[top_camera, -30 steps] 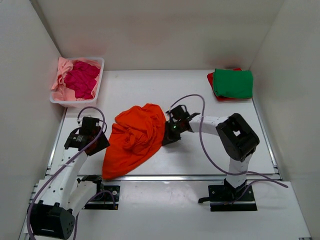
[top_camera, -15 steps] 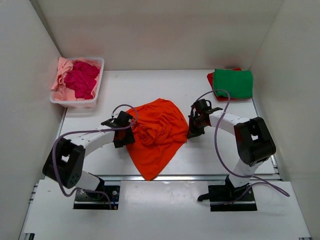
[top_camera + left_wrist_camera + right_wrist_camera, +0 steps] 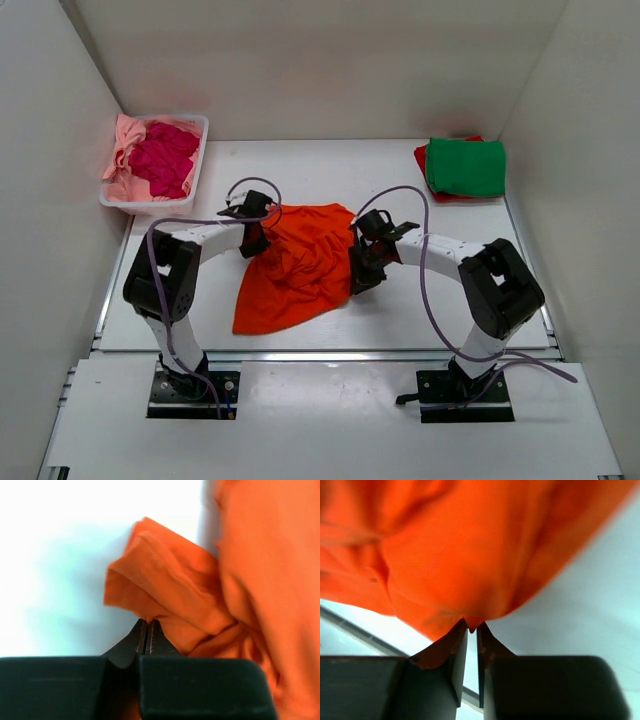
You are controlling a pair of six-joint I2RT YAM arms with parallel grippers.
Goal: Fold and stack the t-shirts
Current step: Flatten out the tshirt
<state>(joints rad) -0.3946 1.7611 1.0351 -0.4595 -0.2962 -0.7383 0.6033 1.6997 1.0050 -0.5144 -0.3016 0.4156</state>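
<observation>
The orange t-shirt [image 3: 295, 265] lies rumpled in the middle of the table, its tail trailing toward the near left. My left gripper [image 3: 256, 228] is at the shirt's upper left edge. In the left wrist view the gripper [image 3: 146, 622] is shut, with a gathered fold of the orange t-shirt [image 3: 165, 595] pinched at its tips. My right gripper [image 3: 358, 272] is at the shirt's right edge. In the right wrist view its jaws [image 3: 472, 627] stand a narrow slit apart with a nub of the orange t-shirt [image 3: 465, 555] caught between the tips.
A folded green t-shirt [image 3: 465, 167] lies on a red one [image 3: 421, 158] at the back right. The white basket [image 3: 196, 180] at the back left holds a magenta t-shirt [image 3: 165, 160] and a light pink one [image 3: 122, 140]. White walls stand close on three sides.
My left arm swung in from the near left to the shirt's upper left edge and shut on it. My right gripper shifted along the right edge. The bunched shirt moved to the right.
</observation>
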